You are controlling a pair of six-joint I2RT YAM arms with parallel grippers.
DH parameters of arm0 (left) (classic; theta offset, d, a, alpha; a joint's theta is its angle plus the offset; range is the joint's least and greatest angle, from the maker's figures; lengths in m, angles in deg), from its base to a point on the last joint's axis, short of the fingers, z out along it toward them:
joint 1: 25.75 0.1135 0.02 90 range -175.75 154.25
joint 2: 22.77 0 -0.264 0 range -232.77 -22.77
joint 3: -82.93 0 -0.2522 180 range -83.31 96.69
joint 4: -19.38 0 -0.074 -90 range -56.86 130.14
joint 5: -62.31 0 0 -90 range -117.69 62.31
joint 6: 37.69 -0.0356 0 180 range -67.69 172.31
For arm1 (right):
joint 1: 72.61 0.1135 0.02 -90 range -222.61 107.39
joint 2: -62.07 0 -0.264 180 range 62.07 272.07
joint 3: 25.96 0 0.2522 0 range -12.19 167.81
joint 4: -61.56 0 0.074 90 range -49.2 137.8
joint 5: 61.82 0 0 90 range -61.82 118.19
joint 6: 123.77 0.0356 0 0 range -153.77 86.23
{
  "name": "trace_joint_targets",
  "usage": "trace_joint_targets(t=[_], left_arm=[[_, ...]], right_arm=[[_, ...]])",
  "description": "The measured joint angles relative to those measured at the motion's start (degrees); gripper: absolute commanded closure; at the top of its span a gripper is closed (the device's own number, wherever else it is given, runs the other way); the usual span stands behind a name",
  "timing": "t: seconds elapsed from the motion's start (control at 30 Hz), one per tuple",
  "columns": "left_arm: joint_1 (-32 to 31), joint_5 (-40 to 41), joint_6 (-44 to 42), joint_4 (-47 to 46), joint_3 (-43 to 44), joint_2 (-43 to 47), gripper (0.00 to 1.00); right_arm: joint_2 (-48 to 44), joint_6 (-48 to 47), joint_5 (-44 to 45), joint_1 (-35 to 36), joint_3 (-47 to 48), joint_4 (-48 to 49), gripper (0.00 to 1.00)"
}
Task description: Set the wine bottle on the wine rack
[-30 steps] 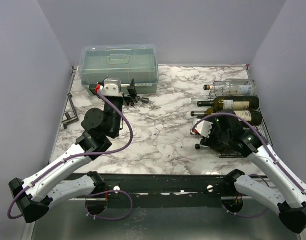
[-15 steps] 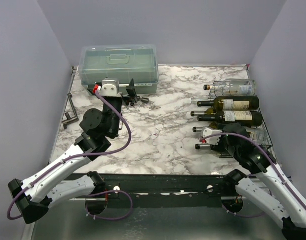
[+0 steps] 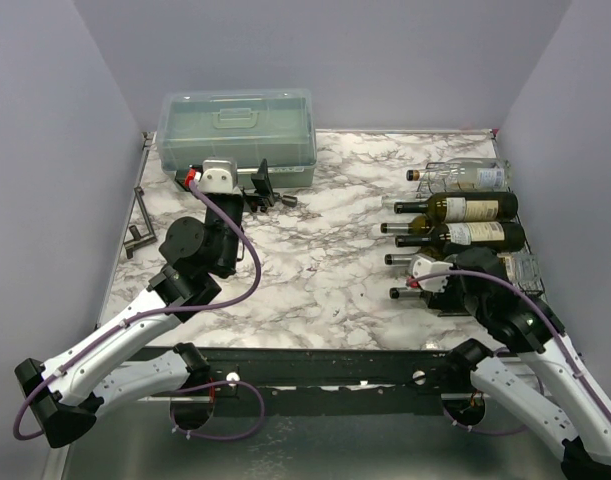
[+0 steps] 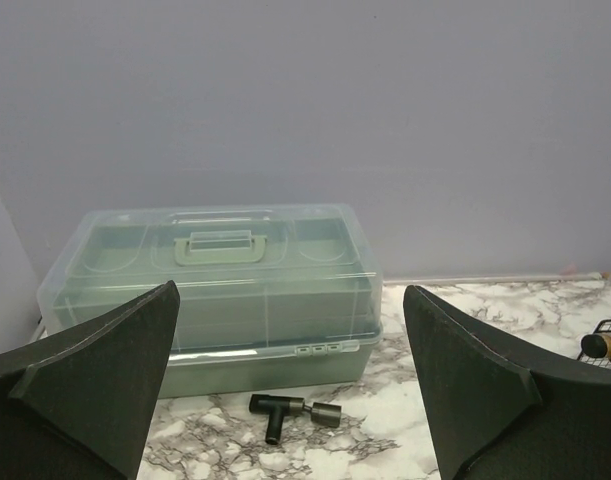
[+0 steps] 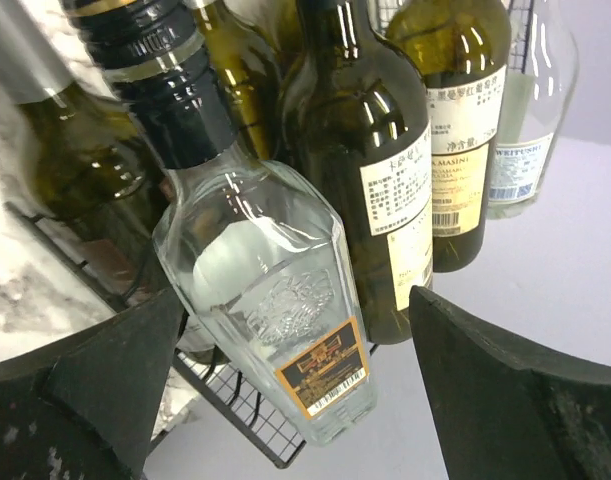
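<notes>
1. The clear glass bottle (image 5: 260,300), flat-sided with a black screw cap and a small dark label, lies on its side in the black thin-wire wine rack (image 5: 247,425). Its base is toward the rack's near edge and its neck points up and away in the right wrist view.
2. It sits just beside a row of dark green glass bottles (image 5: 360,150) with cream labels, which lie the same way. The wavy wire appears to keep each one in its own cradle, so none rolls into its neighbour.
3. The right gripper (image 5: 297,295) hovers over this bottle with its 2 fingers spread wide, 1 on each side and neither touching the glass. I judge the bottle released and resting on the rack by its own weight.
4. From the top camera, the right arm covers most of that bottle. The rack stands at the right side of the white-and-grey marble table (image 3: 325,260), with several bottle necks pointing left.
5. What seems left is a clean retreat. The open fingers should leave without clipping a neck or nudging the bottle off its wire.
6. The left gripper (image 4: 290,290) is well apart from all this, fingers wide open and holding nothing. It faces the translucent grey-green plastic box (image 4: 215,290), with a small dark T-shaped piece (image 4: 285,410) on the marble in front of it.
</notes>
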Motion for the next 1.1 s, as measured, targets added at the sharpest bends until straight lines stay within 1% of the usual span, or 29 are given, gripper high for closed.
trace_joint_targets(t=[0.2,0.4,0.53,0.67,0.83,0.93,1.0,1.1], left_arm=[[0.0,0.0,0.2,0.4,0.0,0.0,0.05],[0.0,0.0,0.2,0.6,0.0,-0.2,0.05],[0.0,0.0,0.1,0.8,0.0,-0.5,0.05],[0.0,-0.3,-0.6,0.9,0.2,-0.5,0.05],[0.0,-0.4,-1.4,1.4,1.6,-0.7,0.05],[0.0,-0.4,-1.9,1.8,3.5,-1.1,0.05],[0.0,-0.4,-2.2,2.3,5.2,-1.4,0.05],[0.0,-0.3,-2.3,3.1,7.8,-1.5,0.05]], right_arm=[[-0.3,-1.6,-6.7,-0.1,3.7,-5.0,0.00],[-0.4,-1.4,-11.8,-0.1,4.4,-9.8,0.00],[-2.2,0.3,-13.5,-0.1,7.0,-8.8,0.00],[-7.0,5.8,-14.9,-0.1,9.1,-0.5,0.00],[-11.0,20.4,-15.0,-0.1,10.1,15.0,0.00],[-11.1,31.6,-12.3,-0.1,11.8,23.4,0.00],[-10.2,38.4,-9.7,-0.1,13.9,27.2,0.00],[-8.2,45.2,-7.2,-0.1,17.1,31.1,0.00]])
